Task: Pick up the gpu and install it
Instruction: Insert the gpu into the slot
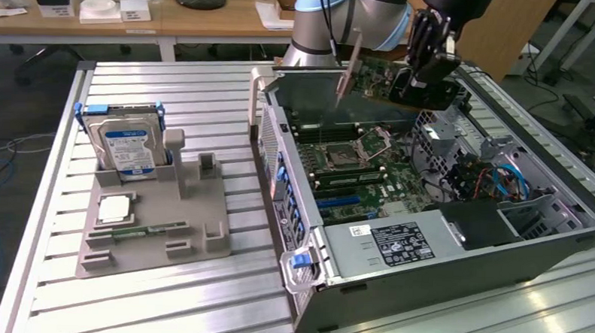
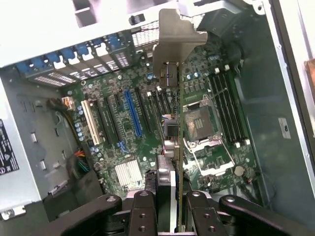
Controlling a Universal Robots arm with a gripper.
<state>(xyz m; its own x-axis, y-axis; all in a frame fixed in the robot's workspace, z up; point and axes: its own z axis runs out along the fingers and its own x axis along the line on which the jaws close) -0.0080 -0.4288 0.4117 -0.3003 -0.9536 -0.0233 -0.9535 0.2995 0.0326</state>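
Observation:
The gpu (image 1: 379, 81) hangs in the air over the back of the open computer case (image 1: 305, 234), slightly tilted, its silver bracket (image 1: 349, 67) pointing toward the exterior view's left. My gripper (image 1: 418, 83) is shut on the card's other end. In the wrist view the gpu (image 2: 180, 152) appears edge-on, the bracket (image 2: 173, 42) at its far end, held between my gripper's (image 2: 171, 199) black fingers (image 2: 147, 206). Below it lies the green motherboard (image 2: 142, 88) with a blue slot (image 2: 132, 115), a white slot (image 2: 90, 123) and the CPU socket (image 2: 199, 123).
On the exterior view's left, a grey fixture (image 1: 204, 230) holds a silver hard drive (image 1: 127, 148) with a blue-white label, a slim memory stick (image 1: 139, 232) and a square chip (image 1: 113, 207). The power supply (image 1: 405, 243) and cables (image 1: 503, 183) occupy the case's near end.

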